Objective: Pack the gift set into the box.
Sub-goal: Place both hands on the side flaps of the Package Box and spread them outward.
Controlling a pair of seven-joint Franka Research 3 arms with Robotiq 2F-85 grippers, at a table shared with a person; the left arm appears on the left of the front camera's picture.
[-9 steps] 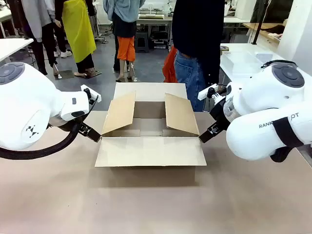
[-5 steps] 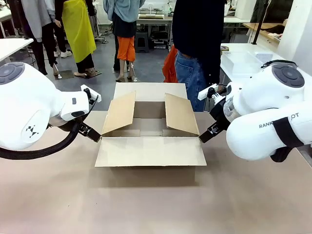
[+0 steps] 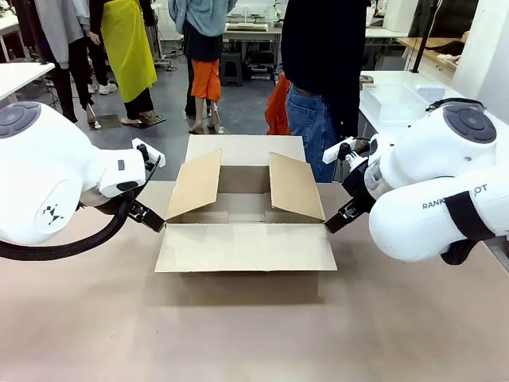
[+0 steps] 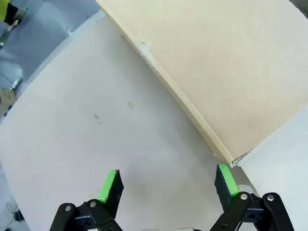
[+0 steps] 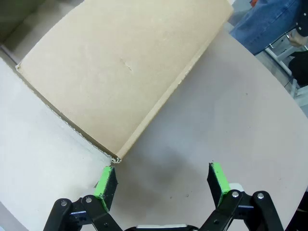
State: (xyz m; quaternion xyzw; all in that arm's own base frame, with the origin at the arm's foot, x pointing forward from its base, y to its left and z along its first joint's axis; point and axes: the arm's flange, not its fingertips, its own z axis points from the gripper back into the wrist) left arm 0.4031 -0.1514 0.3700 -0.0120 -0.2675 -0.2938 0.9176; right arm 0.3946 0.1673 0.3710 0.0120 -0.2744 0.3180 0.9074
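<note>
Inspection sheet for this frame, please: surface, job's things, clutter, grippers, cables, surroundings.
Surface: table, plain tan top, bare around the carton.
Job's things: box at mid-table, all four flaps open; the part of its inside that shows holds nothing.
Clutter: nothing seen.
Grippers: left gripper open, low by the left flap's near corner; right gripper open, low by the right flap's near corner.
Cables: black cable loops under the left arm.
Surroundings: person stands behind the box; others farther off.

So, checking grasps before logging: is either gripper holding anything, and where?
Nothing is held: left gripper and right gripper are both open beside the box.
</note>
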